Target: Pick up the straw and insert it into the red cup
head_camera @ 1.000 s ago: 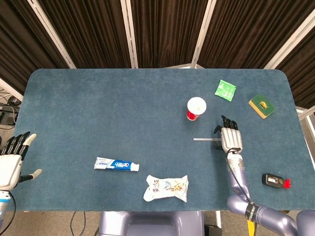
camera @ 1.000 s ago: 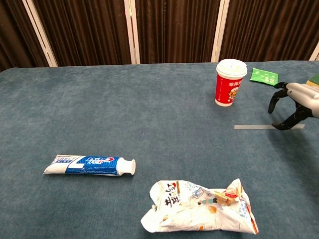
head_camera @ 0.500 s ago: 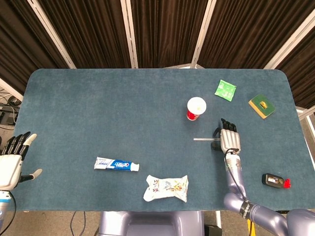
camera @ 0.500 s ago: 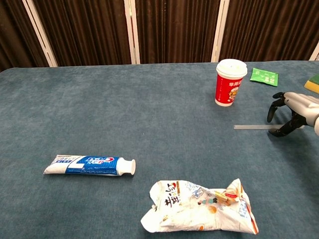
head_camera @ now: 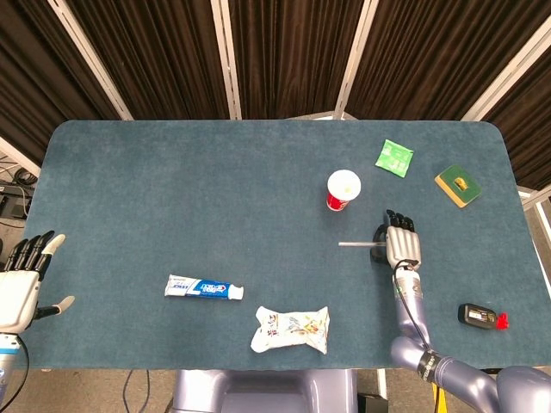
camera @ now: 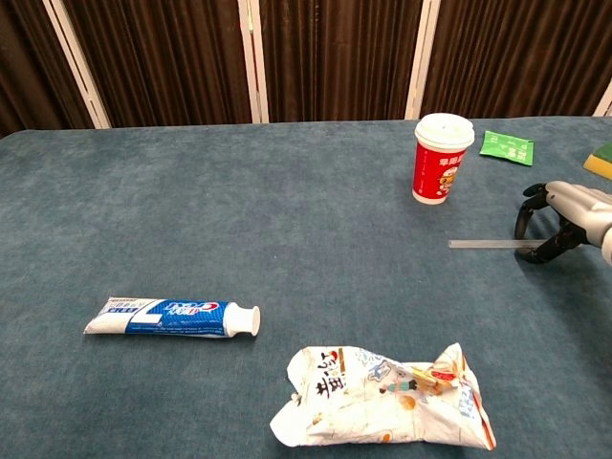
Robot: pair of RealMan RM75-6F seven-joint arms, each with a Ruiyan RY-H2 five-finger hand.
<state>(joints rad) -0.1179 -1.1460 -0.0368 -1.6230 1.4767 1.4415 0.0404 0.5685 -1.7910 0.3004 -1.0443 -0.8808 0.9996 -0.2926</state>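
straw (head_camera: 355,244) before cup (head_camera: 342,190), toothpaste (head_camera: 203,287) far left

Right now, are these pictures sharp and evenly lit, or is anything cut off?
Head view: even, soft light, all sharp; the left hand sits at the frame's edge. Chest view: sharp too, faint shadow under the cup; the right hand is cropped by the frame's right edge.
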